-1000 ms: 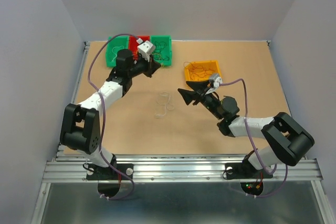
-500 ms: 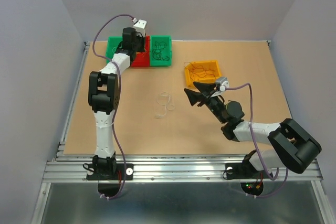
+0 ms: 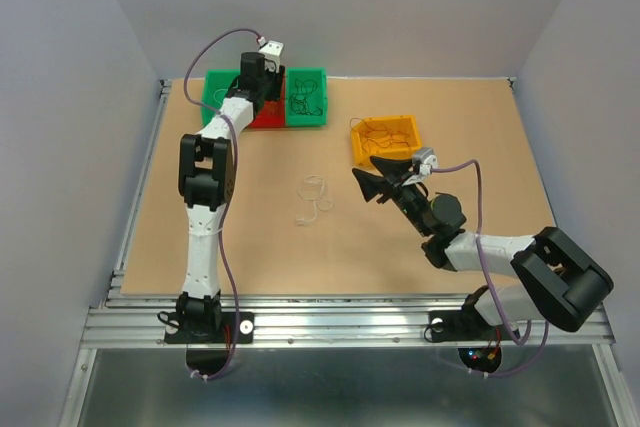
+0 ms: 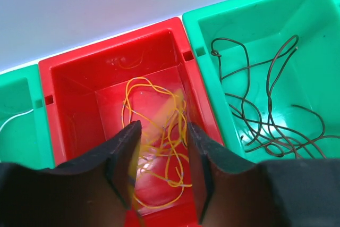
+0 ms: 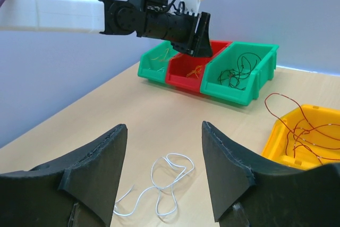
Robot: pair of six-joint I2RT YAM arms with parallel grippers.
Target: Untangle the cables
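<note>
**Right pincer wide and empty, with the loose white cable at its 9 o'clock; left pincer over the red bin.**

The right pincer (image 5: pixel 163 128) has its dull black wedge-shaped fingers spread wide and holds nothing. From above, the white cable (image 3: pixel 314 195) lies near it at 9 o'clock on the matte tan table (image 3: pixel 250 237). It is a hair-thin, limp strand in a few slack loops, its long axis running from 1 to 7 o'clock. I judge the right arm much the nearer to it. The left pincer (image 4: pixel 162 131) is far off at the table's 12 o'clock edge, moderately open and gripping nothing I can see, above the glossy red bin (image 4: pixel 114 65) of curled yellow wires (image 4: pixel 135 86). Dark wires (image 4: pixel 255 115) fill the green bin (image 4: pixel 319 3) at its 3 o'clock, and reddish-brown wires (image 5: pixel 297 126) lie in the yellow bin (image 5: pixel 276 142).
</note>
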